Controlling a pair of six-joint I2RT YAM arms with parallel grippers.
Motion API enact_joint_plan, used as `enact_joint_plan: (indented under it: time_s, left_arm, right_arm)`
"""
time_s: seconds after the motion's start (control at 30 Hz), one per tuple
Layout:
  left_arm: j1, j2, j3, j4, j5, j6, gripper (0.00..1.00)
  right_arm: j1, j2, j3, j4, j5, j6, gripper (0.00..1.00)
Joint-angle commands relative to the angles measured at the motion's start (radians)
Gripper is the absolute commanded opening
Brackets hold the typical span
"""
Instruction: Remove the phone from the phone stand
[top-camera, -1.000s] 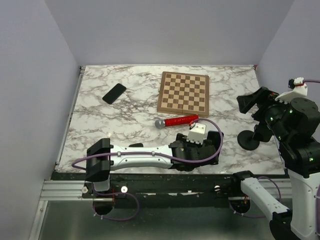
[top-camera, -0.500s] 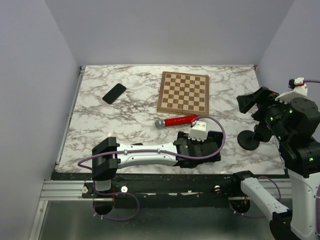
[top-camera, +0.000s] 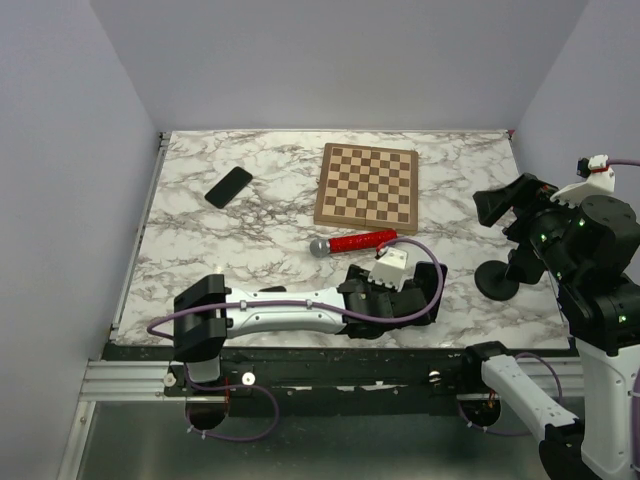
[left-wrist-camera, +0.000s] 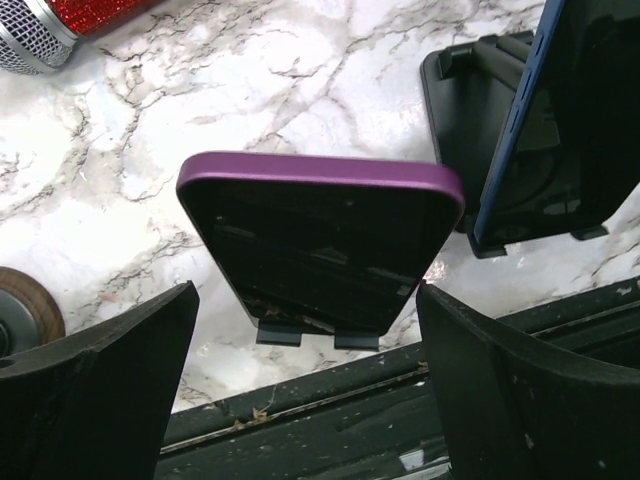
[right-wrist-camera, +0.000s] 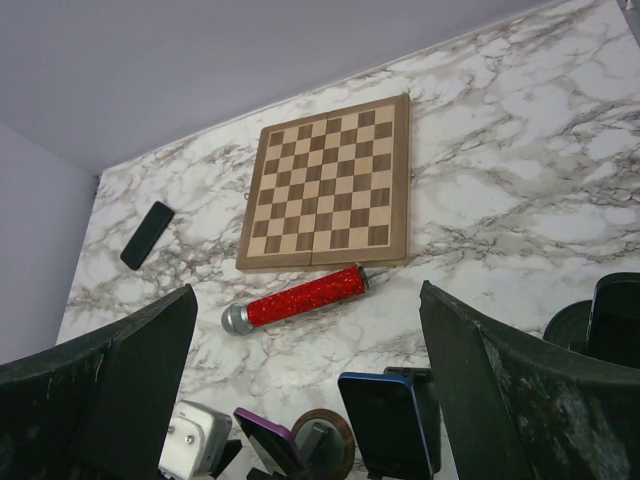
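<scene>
Purple-cased phone (left-wrist-camera: 320, 240) leaned on its black stand (left-wrist-camera: 300, 337) ahead of your spread left gripper (left-wrist-camera: 305, 310); approach step, next you needed to advance, pinch, lift.

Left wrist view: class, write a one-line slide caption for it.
Open left gripper faces a purple-cased phone propped on its stand, a blue-cased phone on another stand alongside.

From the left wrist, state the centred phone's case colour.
The phone case is purple; left wrist view.
</scene>
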Motion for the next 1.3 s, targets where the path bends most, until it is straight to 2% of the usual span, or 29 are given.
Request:
enact_joint_plan:
  time_s: [0.0,0.27,0.67,0.83,0.97,1.07,1.27]
  left_arm:
    - [-0.003,-0.082,-0.065,0.093,0.045,0.112,0.99]
    - [0.017,-0.087,-0.095,0.215,0.109,0.233,0.99]
    - [0.056,-0.088,-0.137,0.237,0.120,0.249,0.98]
    - [0.057,-0.086,-0.148,0.259,0.125,0.257,0.93]
    - [0.057,-0.085,-0.149,0.266,0.124,0.261,0.80]
    - [0.056,-0.095,-0.152,0.260,0.118,0.267,0.58]
    - [0.041,-0.161,-0.141,0.218,0.123,0.301,0.28]
  right_arm:
    - [-0.005,-0.003,0.001,0.013,-0.028,0.011,1.00]
    - [-0.003,-0.001,0.002,0.015,-0.037,0.017,1.00]
    - [-0.003,0.005,0.000,0.027,-0.044,0.021,1.00]
    - [-0.003,0.006,-0.004,0.030,-0.049,0.023,1.00]
    - [-0.004,0.005,-0.004,0.030,-0.047,0.022,1.00]
    - [-0.003,0.004,-0.007,0.030,-0.047,0.023,1.00]
    - [-0.004,0.001,-0.011,0.039,-0.053,0.027,1.00]
